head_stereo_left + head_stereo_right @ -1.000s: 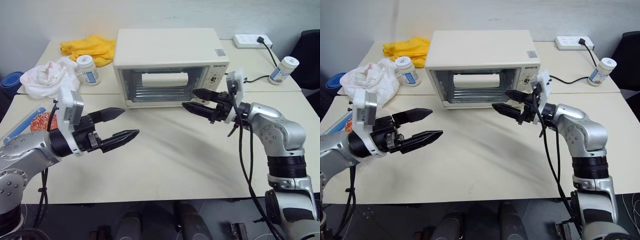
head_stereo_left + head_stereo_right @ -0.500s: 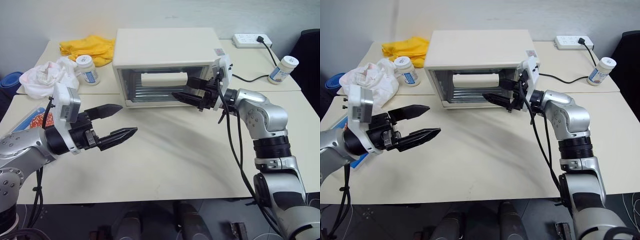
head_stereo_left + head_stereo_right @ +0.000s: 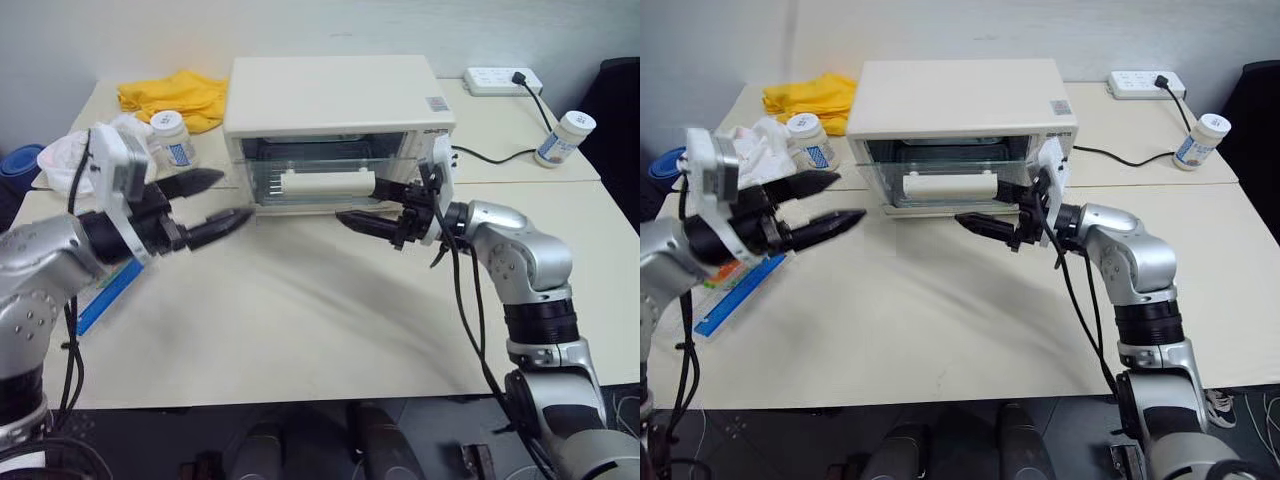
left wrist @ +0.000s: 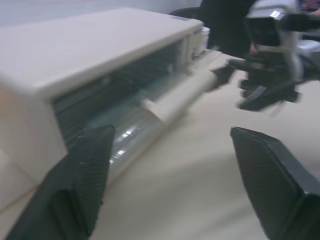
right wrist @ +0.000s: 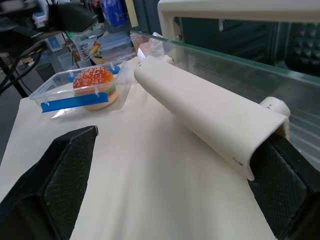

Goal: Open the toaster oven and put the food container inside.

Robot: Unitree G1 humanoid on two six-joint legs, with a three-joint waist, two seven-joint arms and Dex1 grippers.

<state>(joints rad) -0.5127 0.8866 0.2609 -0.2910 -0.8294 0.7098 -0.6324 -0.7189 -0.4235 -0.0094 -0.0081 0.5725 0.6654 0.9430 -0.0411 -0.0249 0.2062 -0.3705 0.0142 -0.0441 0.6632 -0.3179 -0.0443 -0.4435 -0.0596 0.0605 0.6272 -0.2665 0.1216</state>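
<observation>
We see the table bearing the toaster oven at 12 o'clock, its glass door tilted partly open, handle outward. Our right gripper is spread wide at the handle's right end, one finger behind it and one in front; whether they touch it, we cannot tell. Our left gripper hangs open and empty near the oven's left front corner. The food container, burger inside, lies at 9 o'clock near the table's left edge, behind our left arm.
</observation>
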